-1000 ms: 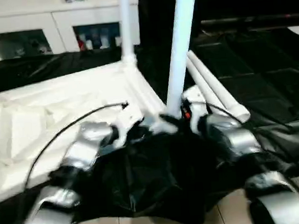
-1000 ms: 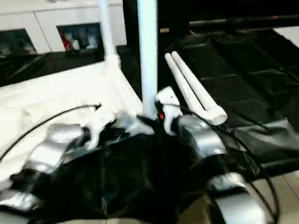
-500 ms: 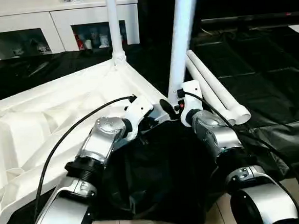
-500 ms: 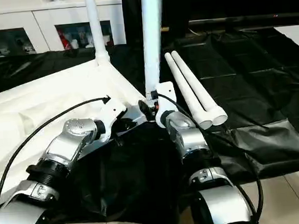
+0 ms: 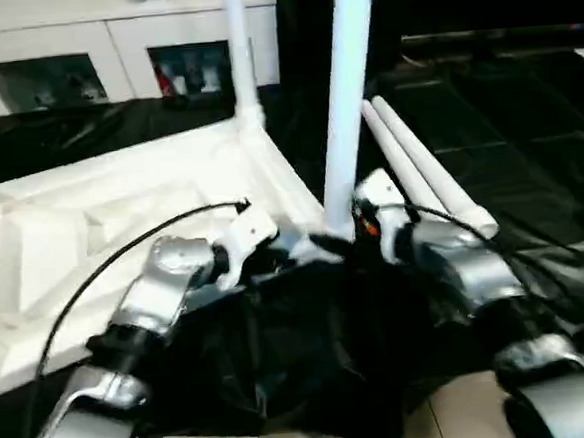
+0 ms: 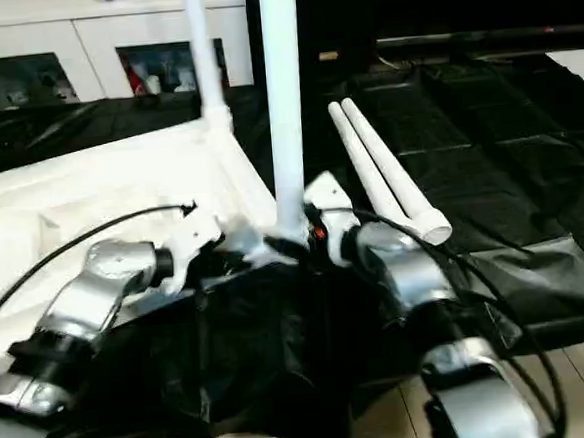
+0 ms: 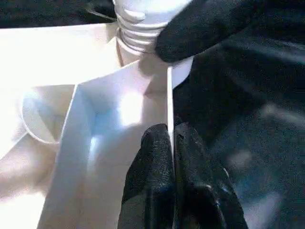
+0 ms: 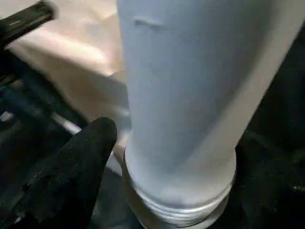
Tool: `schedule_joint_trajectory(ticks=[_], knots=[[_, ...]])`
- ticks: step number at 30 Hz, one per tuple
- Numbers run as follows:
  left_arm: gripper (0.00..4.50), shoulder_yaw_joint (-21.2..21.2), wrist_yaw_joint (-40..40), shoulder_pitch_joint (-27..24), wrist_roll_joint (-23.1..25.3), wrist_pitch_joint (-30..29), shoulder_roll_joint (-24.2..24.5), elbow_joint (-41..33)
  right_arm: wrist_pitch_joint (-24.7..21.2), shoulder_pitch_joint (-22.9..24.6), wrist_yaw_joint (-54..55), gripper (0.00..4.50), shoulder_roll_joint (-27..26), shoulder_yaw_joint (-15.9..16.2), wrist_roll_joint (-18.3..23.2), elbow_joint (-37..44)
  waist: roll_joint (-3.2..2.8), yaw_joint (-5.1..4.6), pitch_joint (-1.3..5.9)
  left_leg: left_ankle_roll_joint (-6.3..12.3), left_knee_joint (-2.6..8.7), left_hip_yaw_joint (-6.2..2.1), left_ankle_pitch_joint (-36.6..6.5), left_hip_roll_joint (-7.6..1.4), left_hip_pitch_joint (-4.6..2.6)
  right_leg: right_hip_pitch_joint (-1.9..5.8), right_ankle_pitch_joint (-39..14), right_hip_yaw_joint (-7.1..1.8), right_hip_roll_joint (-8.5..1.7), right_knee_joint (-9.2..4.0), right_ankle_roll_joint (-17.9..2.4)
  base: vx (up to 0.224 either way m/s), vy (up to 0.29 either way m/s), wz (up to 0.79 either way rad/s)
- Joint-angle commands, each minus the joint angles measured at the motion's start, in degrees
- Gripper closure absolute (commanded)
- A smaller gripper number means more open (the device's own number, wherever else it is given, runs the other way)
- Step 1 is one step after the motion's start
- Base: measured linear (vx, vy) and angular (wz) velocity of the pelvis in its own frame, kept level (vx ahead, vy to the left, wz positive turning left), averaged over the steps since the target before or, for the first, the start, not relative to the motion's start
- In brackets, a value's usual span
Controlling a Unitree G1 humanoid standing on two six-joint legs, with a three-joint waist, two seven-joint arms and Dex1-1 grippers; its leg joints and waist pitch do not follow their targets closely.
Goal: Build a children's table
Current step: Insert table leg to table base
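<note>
Loosening my right claw [image 8: 162,167] from the near leg [image 5: 347,95], I have spread its fingers [image 8: 71,171] wider than a second ago, so they now stand either side of the threaded base without squeezing. My left claw [image 7: 171,157] is pressed together on the thin edge of the tabletop [image 5: 102,222] (upside down on the black sheet) at the near corner. Another leg [image 5: 238,42] stands at twelve o'clock; two spare legs [image 5: 424,170] lie at two o'clock. I judge this leg not yet seated, two more remaining.
</note>
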State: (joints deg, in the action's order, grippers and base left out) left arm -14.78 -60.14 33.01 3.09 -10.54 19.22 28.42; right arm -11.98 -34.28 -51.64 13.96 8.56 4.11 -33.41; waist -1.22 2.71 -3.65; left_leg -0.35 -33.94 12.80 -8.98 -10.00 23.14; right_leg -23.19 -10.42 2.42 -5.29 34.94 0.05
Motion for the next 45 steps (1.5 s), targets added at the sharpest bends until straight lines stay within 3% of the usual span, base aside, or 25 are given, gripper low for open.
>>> schedule_joint_trajectory(ticks=[1,4,9,17,20,21,22,24,26,30,33,35,37,41,45], knots=[[4.50,-1.9,-3.0,0.4,-1.9,3.0,-0.4,-3.3,-1.0,0.6,-6.7,0.63,-0.1,4.0,1.4,3.6,-0.09,0.14,4.39,0.84,3.98,-2.06,-15.8,-3.53,-2.29,2.08,-9.6,-1.94,-2.93,-3.86,-14.6,0.000,0.000,0.00],[4.50,-2.3,-6.4,-0.2,-2.2,4.3,1.3,-4.1,-1.9,1.3,-10.6,0.63,2.0,5.0,1.9,5.2,-0.07,0.42,4.38,0.48,3.99,-2.01,-16.5,-3.55,-2.34,1.95,-10.7,-2.03,-3.02,-3.91,-14.4,0.000,0.000,0.00],[4.50,-2.4,-8.0,-0.6,-2.5,4.4,2.1,-4.7,-2.4,1.6,-11.9,1.01,2.6,5.2,2.0,6.0,-0.12,0.55,4.36,-0.67,4.08,-2.09,-17.2,-3.52,-2.51,1.74,-12.0,-2.10,-3.07,-3.99,-14.2,0.000,0.000,0.00],[4.50,-2.3,-7.9,-0.5,-2.8,4.5,2.1,-4.0,-4.0,2.7,-12.9,1.68,2.3,5.2,2.7,7.8,-0.17,0.68,4.54,-0.04,3.94,-2.04,-15.5,-3.45,-2.38,1.90,-9.0,-2.03,-2.99,-3.67,-14.7,0.000,0.000,0.00],[4.50,-0.5,-2.2,1.1,-2.0,2.7,-0.5,-1.6,-2.5,1.9,-4.8,1.76,-1.3,2.4,2.0,4.1,-0.08,0.64,4.46,-0.23,3.94,-2.02,-16.1,-3.43,-2.41,1.79,-10.0,-2.09,-3.07,-3.81,-14.6,0.000,0.000,0.00],[4.50,-0.5,-2.2,1.1,-2.0,2.7,-0.5,-1.6,-2.5,1.9,-4.8,1.77,-1.3,2.4,2.0,4.1,-0.12,0.35,4.34,-0.83,3.97,-2.03,-16.9,-3.33,-2.39,1.58,-11.6,-2.20,-3.16,-3.97,-14.5,0.000,0.000,0.00],[4.50,1.3,2.8,3.0,-1.9,0.1,-2.9,0.4,-2.2,0.3,3.6,1.78,-4.6,-0.5,1.5,0.3,0.05,0.25,4.36,-1.52,4.05,-2.19,-17.9,-3.35,-2.49,1.61,-13.7,-2.15,-3.27,-4.14,-14.0,0.000,0.000,0.00],[4.50,2.8,8.4,5.5,-1.4,-2.0,-5.5,3.1,-2.3,-1.7,13.7,1.78,-8.2,-3.3,1.0,-4.5,-0.01,-0.28,4.21,-2.91,4.12,-2.43,-19.8,-3.10,-2.67,1.36,-17.8,-2.10,-3.27,-4.51,-13.2,0.000,0.000,0.00],[4.50,3.6,12.1,7.1,-1.0,-2.8,-7.0,5.0,-1.6,-2.8,18.7,1.78,-10.0,-4.2,0.5,-7.1,-0.06,-0.95,4.13,-4.17,4.19,-2.66,-22.1,-3.09,-2.89,1.09,-20.5,-2.08,-3.30,-4.87,-12.1,0.000,0.000,0.00],[4.50,4.9,20.4,10.3,-0.1,-2.4,-10.8,9.0,-0.1,-5.2,30.6,1.78,-14.8,-7.0,0.4,-12.6,-0.05,-1.09,4.27,-3.06,4.18,-2.57,-20.9,-2.94,-2.63,1.15,-18.5,-2.16,-3.20,-5.09,-11.4,0.000,0.000,0.00],[4.50,4.6,21.2,10.7,0.0,-1.8,-12.0,9.3,1.5,-5.8,32.7,1.78,-16.0,-6.9,-0.5,-14.0,-0.01,-0.95,4.51,-1.93,4.05,-2.39,-18.3,-2.92,-2.33,1.58,-13.9,-2.09,-3.10,-4.68,-12.2,0.000,0.000,0.00],[4.50,3.9,20.6,10.5,0.1,-1.5,-12.7,8.8,2.5,-5.9,31.8,1.22,-16.9,-7.1,-0.1,-14.2,-0.05,-0.84,4.63,-1.12,3.91,-2.28,-17.1,-2.95,-2.29,1.62,-11.7,-2.15,-3.16,-4.53,-12.6,0.000,0.000,0.00],[4.50,3.3,19.3,9.9,0.3,-0.8,-12.9,8.3,3.2,-6.7,30.8,1.08,-17.2,-8.2,0.3,-14.8,0.06,-0.80,4.79,1.05,3.64,-2.15,-13.7,-2.88,-1.94,2.10,-7.3,-2.05,-3.11,-3.99,-13.8,0.000,0.000,0.00],[4.50,2.1,16.1,8.6,0.0,0.9,-11.7,7.2,4.7,-7.2,29.2,0.63,-15.9,-7.5,-0.4,-15.0,-0.17,-0.77,4.70,1.81,3.62,-2.13,-13.6,-2.91,-2.00,2.16,-8.1,-1.94,-3.14,-4.13,-14.2,0.000,0.000,0.00],[4.50,1.0,11.5,6.7,-0.8,3.3,-9.7,5.6,4.6,-6.6,22.2,0.62,-12.8,-6.0,0.3,-13.1,-0.15,-0.90,4.59,1.24,3.81,-2.25,-15.7,-3.05,-1.99,2.27,-10.2,-1.92,-3.08,-4.27,-13.9,0.000,0.000,0.00]])
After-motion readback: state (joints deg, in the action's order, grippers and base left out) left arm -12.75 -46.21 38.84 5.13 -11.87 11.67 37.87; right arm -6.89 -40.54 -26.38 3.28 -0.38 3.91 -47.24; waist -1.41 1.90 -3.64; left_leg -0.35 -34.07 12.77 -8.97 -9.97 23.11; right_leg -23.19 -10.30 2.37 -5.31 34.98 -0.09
